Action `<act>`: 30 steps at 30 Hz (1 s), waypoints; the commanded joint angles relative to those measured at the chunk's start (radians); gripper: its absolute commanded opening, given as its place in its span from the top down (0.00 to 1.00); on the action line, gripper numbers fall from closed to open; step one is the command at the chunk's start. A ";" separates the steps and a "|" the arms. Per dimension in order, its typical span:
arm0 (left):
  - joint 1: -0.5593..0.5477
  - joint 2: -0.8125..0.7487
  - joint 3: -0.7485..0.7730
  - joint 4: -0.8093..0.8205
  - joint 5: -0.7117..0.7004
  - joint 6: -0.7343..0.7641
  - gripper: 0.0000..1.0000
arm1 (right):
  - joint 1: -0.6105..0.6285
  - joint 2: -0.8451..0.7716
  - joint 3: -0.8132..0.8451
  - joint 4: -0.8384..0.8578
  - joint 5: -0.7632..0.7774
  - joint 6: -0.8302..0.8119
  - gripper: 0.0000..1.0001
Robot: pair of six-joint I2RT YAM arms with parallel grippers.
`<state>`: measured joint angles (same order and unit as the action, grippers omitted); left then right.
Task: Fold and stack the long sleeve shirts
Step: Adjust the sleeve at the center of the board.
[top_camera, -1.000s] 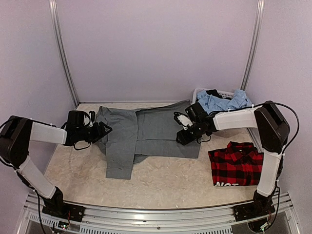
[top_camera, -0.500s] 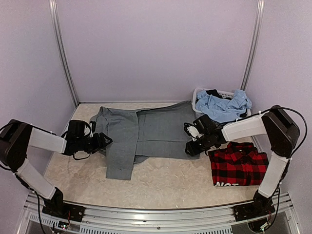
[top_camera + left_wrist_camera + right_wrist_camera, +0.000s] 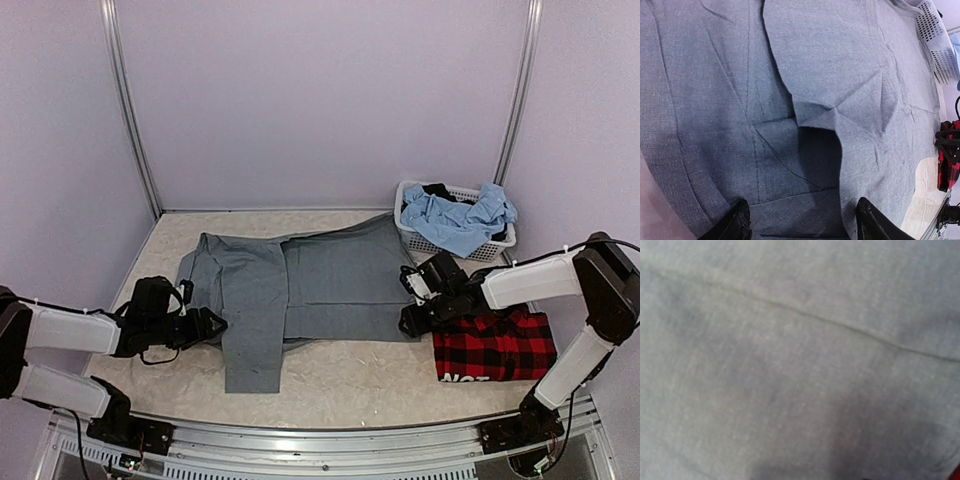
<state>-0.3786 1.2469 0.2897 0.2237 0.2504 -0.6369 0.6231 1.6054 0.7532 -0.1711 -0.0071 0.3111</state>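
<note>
1. Top view: the grey shirt (image 3: 320, 280) lies spread across the middle of the tabletop (image 3: 340, 375), partly folded, with one narrow panel reaching toward the near edge. The plaid shirt (image 3: 495, 350) sits already folded at the near right. At the far right, a basket (image 3: 478, 252) holds a blue garment (image 3: 455, 220).
2. In the same view, the left claw (image 3: 215, 324) sits low at the shirt's near-left edge. The right claw (image 3: 408, 322) is at its near-right corner, just beside the plaid shirt. I cannot tell from here whether the right claw is clenched or released.
3. Left wrist view: the left claw (image 3: 801, 210) is released, its fingers (image 3: 737, 225) spread wide above overlapping grey layers and a raised crease. The basket (image 3: 935, 45) and plaid shirt (image 3: 945, 160) show at the right margin.
4. Right wrist view: only grey shirt (image 3: 790, 365) fills the frame, very close, crossed by a seam. No fingers are visible, so the grip cannot be read.
5. Risks, as I judge them:
   - The left claw could pinch one layer instead of the stack, so the fold would slide apart.
   - The right claw could catch the plaid shirt's edge and drag the finished fold.
   - An uneven lift by the two arms would skew the crease.
</note>
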 commanded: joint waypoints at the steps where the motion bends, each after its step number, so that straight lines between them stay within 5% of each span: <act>1: -0.038 -0.143 -0.053 -0.148 -0.078 -0.060 0.32 | 0.036 -0.043 -0.072 -0.129 -0.008 0.083 0.53; 11: -0.164 -0.441 -0.061 -0.265 -0.122 -0.131 0.32 | 0.092 -0.234 -0.096 -0.227 0.025 0.136 0.53; 20: -0.234 -0.288 0.000 -0.258 -0.126 -0.131 0.32 | 0.092 -0.221 -0.058 -0.231 0.032 0.117 0.53; 30: -0.256 -0.208 0.011 -0.127 -0.080 -0.119 0.49 | 0.095 -0.209 -0.077 -0.200 0.011 0.120 0.54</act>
<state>-0.6239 1.0264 0.2707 0.0170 0.1524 -0.7650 0.7059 1.3861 0.6746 -0.3794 0.0147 0.4313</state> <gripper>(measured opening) 0.523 0.465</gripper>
